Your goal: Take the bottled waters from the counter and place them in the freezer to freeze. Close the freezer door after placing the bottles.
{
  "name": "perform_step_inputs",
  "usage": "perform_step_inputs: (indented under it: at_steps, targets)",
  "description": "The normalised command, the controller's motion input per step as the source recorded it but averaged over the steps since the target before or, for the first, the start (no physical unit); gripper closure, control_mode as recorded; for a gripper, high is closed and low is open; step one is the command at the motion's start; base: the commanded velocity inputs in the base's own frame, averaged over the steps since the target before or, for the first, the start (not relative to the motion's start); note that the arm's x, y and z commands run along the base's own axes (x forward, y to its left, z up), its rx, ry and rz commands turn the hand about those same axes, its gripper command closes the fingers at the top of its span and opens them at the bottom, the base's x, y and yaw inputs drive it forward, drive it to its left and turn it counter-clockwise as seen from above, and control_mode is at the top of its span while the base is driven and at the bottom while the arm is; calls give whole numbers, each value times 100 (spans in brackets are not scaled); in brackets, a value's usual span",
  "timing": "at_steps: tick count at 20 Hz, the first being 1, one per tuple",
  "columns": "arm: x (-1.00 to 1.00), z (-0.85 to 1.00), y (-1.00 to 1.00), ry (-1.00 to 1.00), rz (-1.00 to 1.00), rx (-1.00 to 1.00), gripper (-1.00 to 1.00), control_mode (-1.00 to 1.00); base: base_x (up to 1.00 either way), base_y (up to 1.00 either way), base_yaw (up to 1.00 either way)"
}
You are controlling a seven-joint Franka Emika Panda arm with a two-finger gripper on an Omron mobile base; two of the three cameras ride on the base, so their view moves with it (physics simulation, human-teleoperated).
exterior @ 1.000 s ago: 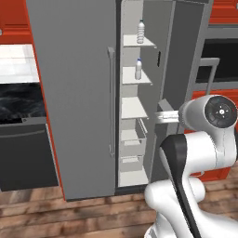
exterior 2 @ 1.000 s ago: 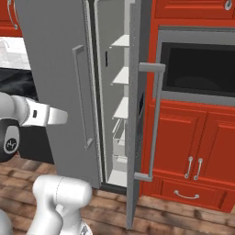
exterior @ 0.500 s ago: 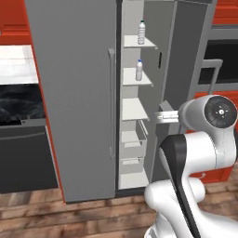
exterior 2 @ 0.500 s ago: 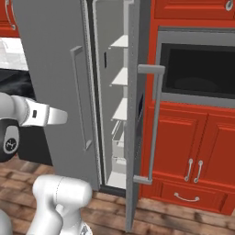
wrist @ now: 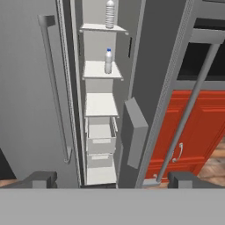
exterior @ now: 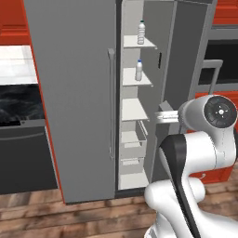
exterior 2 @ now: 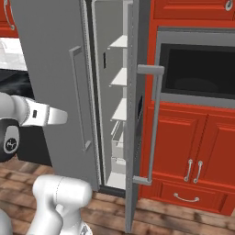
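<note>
Two bottled waters stand upright inside the open freezer (exterior: 135, 109), one (exterior: 141, 31) on the top shelf and one (exterior: 138, 69) on the shelf below. The hand view shows the same upper bottle (wrist: 110, 13) and lower bottle (wrist: 108, 60). The freezer door (exterior: 186, 60) is swung wide open to the right, its bar handle (exterior 2: 153, 124) facing the oven. My gripper (wrist: 113, 180) is open with nothing between its fingers. It hangs in front of the freezer opening at mid height, apart from the door and the shelves. The counter (exterior: 18, 102) lies to the left.
The fridge's left door (exterior: 74, 93) is shut, its handle (exterior: 110, 102) beside the opening. A black built-in oven (exterior 2: 197, 69) and red cabinet doors (exterior 2: 197, 142) stand just right of the open door. White bins (wrist: 101, 138) fill the freezer's lower part. Wood floor (exterior 2: 183, 220) lies below.
</note>
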Motion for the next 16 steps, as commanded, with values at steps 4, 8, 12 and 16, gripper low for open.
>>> perform_step_inputs:
  at_steps: [4,8,12,16]
  targets:
    - [0,0,0,0,0,0,-100,100,-28,0,-2]
    - [0,0,0,0,0,0,-100,100,-7,0,0]
    - [0,0,0,0,0,0,-100,100,-19,0,-2]
    - [0,0,0,0,0,0,-100,100,-22,0,-1]
